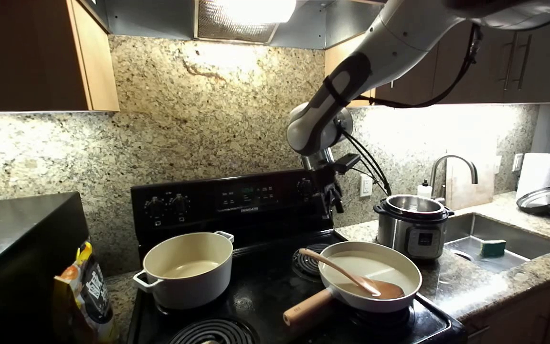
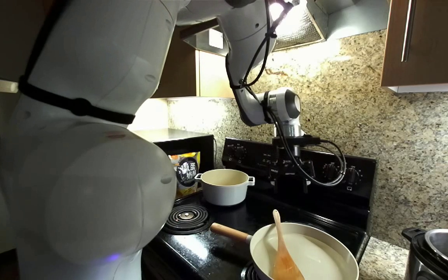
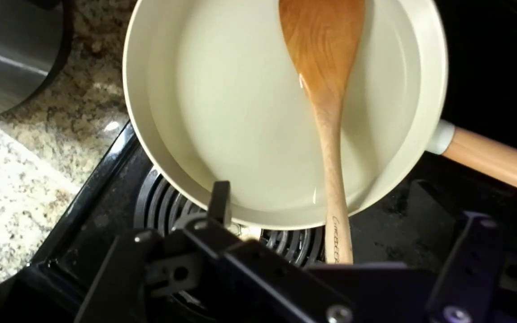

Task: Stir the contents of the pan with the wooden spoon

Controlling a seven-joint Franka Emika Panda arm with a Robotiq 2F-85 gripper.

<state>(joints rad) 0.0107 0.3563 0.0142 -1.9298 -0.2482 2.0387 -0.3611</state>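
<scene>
From here I see my gripper hanging above the stove, its black, angular fingers spread wide with a broad gap between them.

In the wrist view the wooden spoon's handle points into that gap. The lettered end of its slim handle shows between the fingers, the last of it hidden behind my own hardware, and the shaft swells into an oval bowl of reddish-brown wood with wavy grain and a glint along one edge. Both exterior views put the spoon below the fingers and well apart from them, handle slanting across the rim, bowl low in the pan.

The pan sits beneath and ahead of the fingers, wide, shallow and cream-white. Its contents make a smooth, off-white layer over the bottom. Ahead of the finger on the wrist view's right, the thick, light wooden stick handle juts out from a pale collar. Near the opposite fingertip, ridged rings of burner coil peek from under the pan.

Farther out on that side, a steel cooker with a black collar stands on speckled granite counter. Well off toward the handle side, lower than the fingers, is the smooth two-handled pot.
</scene>
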